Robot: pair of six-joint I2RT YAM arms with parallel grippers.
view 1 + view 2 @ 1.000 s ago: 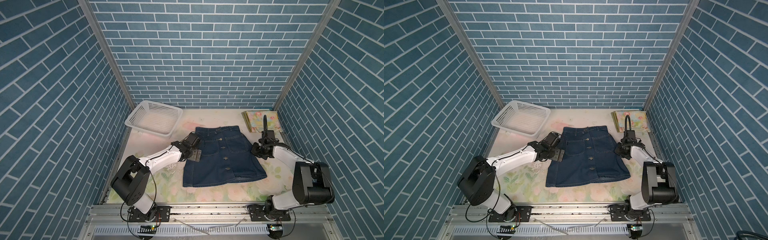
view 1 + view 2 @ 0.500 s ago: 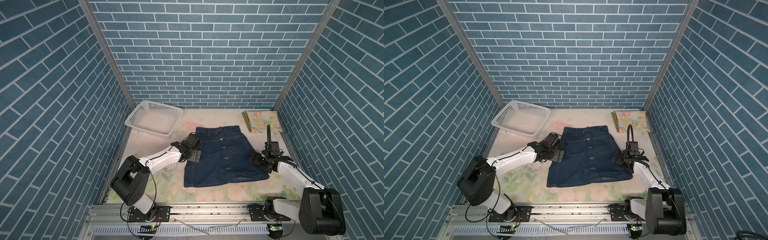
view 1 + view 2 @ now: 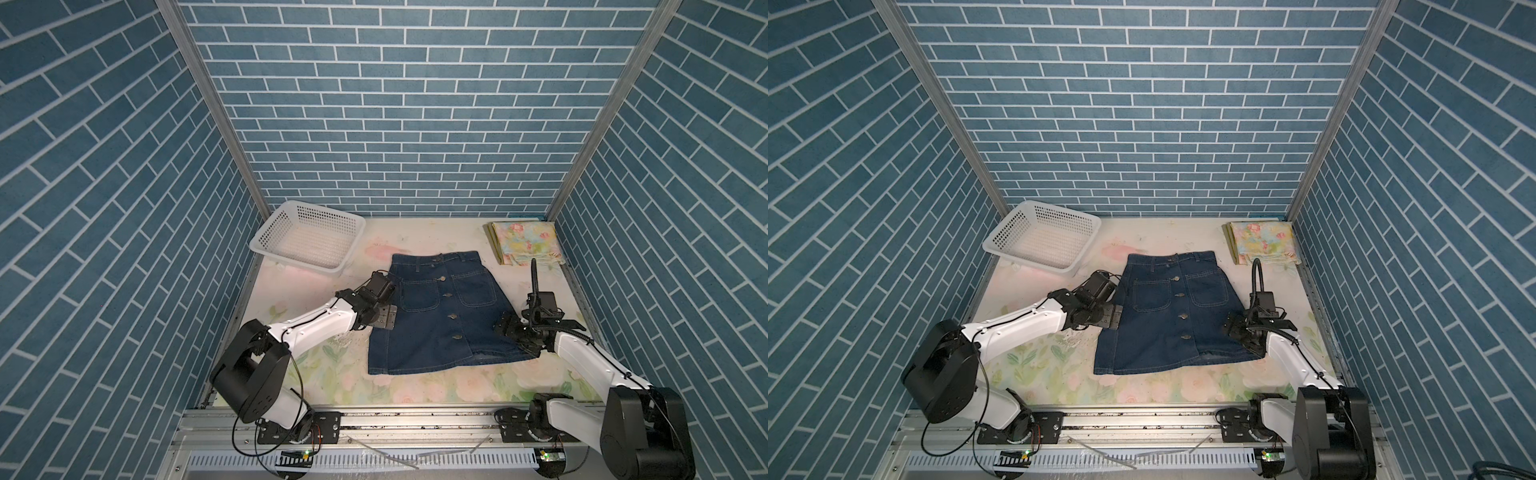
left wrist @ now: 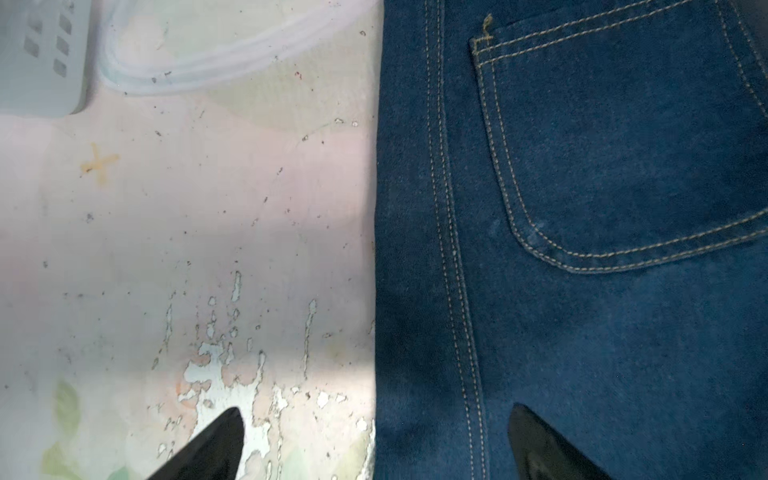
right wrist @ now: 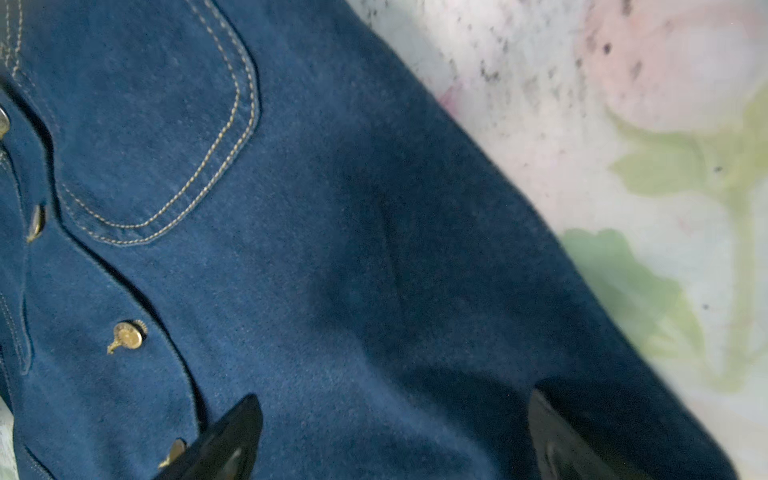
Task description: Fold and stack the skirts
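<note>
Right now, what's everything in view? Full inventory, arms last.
denim skirt: 1, dark blue, spread flat mid-table, buttons up
floral skirt: 1, pastel blue-yellow with pink flowers, folded, far right corner
olive-green cloth: 1, only an edge shows, under the floral skirt
basket: 1, white perforated plastic, far left corner, nothing seen inside
table cover: 1, pale floral print, under everything
walls: 3, blue brick pattern, around the table
left gripper: 1, black fingers, open, straddling the denim skirt's left edge
right gripper: 1, black fingers, open, over the denim skirt's right side
</note>
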